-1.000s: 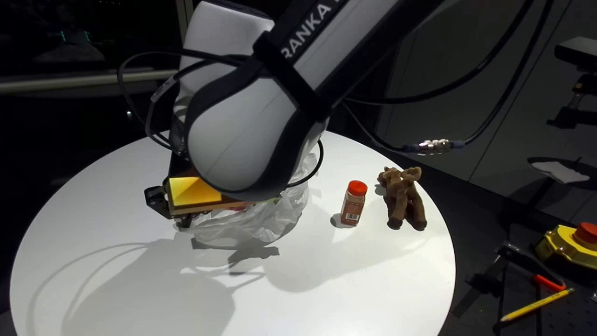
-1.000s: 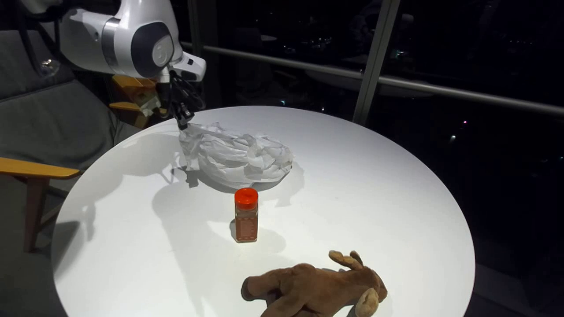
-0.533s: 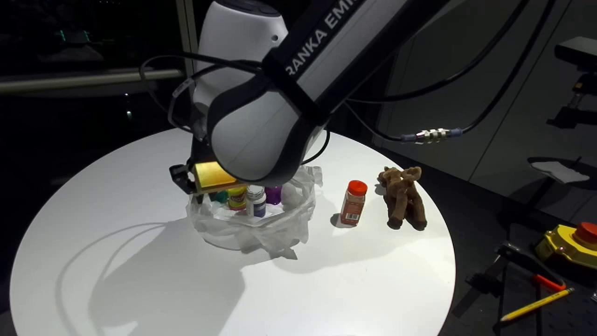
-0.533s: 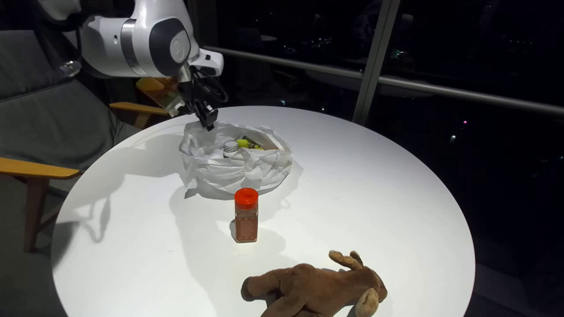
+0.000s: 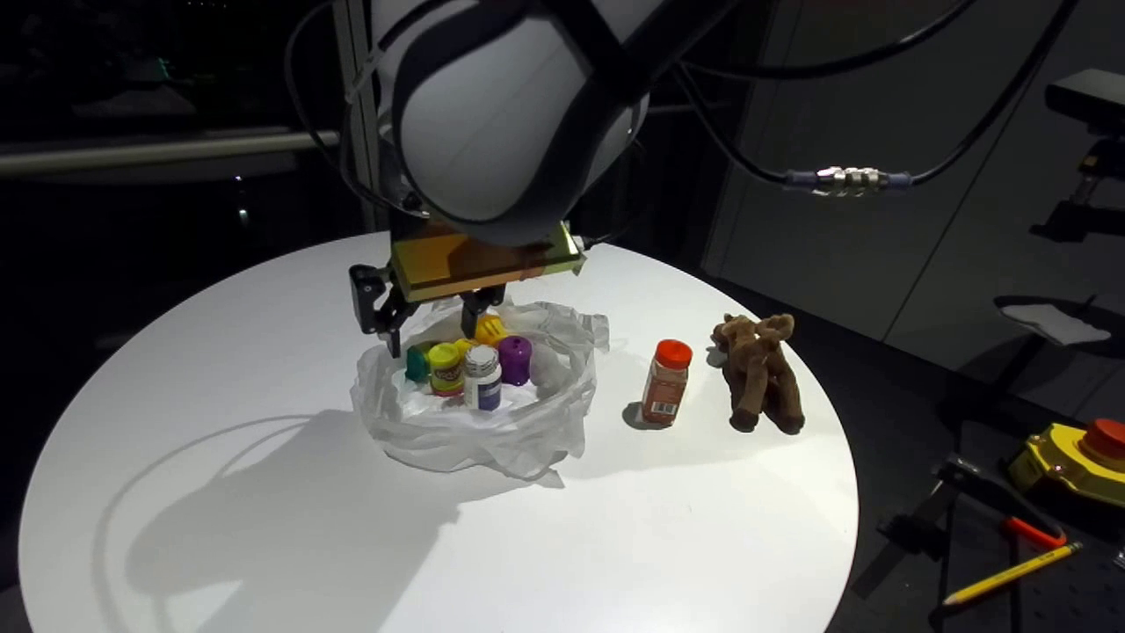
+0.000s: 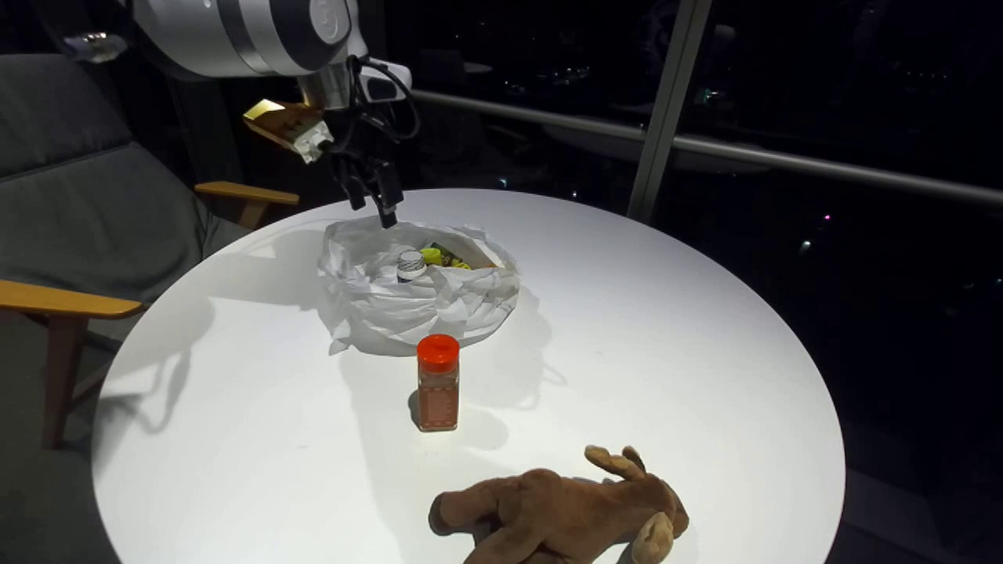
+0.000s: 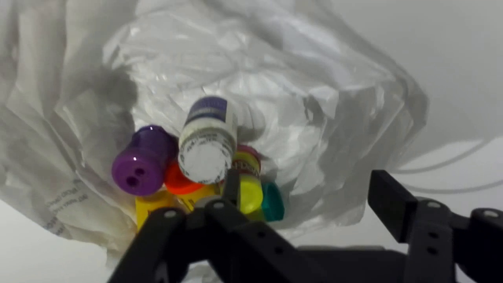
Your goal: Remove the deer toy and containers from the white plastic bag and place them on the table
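Above the mouth of the crumpled white plastic bag (image 5: 492, 444), my gripper (image 7: 308, 192) stands open, nothing between its fingers. Inside the bag sit several containers: a white bottle (image 7: 207, 157), a purple one (image 7: 137, 173), an orange-red one (image 7: 180, 181), a yellow one (image 7: 149, 202), a yellow-green pot (image 7: 251, 194) and a green one (image 7: 273, 202). In the wrist view one finger partly covers the pot and its neighbours. Out on the table (image 5: 615, 545), a red-capped jar (image 5: 665, 387) is upright beside the bag. The brown deer toy (image 6: 564, 509) lies beyond it.
In an exterior view, an emergency stop button (image 5: 1103, 440) and a yellow pencil (image 5: 1011, 573) are off the table's edge. A grey chair (image 6: 70, 196) with a wooden armrest (image 6: 70, 299) stands close beside the table in an exterior view.
My gripper has let go of the bag's edge, risen and opened. The bag's side, drawn towards the gripper a second ago, has dropped back, and its mouth now gapes with the containers showing.
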`<state>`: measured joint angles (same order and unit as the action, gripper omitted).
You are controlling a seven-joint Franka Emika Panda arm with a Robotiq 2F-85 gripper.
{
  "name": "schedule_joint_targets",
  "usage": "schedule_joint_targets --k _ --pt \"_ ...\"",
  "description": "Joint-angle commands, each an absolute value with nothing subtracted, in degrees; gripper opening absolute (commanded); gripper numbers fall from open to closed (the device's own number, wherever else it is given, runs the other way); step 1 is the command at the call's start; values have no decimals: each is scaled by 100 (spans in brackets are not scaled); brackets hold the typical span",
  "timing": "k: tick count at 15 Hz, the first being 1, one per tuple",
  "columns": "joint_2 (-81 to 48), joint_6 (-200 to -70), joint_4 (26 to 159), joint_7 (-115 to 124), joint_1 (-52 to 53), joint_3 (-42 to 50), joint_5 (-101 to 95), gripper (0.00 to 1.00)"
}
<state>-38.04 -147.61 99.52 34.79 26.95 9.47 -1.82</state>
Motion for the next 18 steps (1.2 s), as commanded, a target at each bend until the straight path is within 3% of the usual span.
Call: schedule_joint_targets --k 1,5,18 --pt "-3580 -13543 9908 2867 2040 257 23 100" --pt "-3712 -13000 9743 3111 1988 392 -356 100" --pt "-3970 -13756 9704 3074 1835 374 -551 100"
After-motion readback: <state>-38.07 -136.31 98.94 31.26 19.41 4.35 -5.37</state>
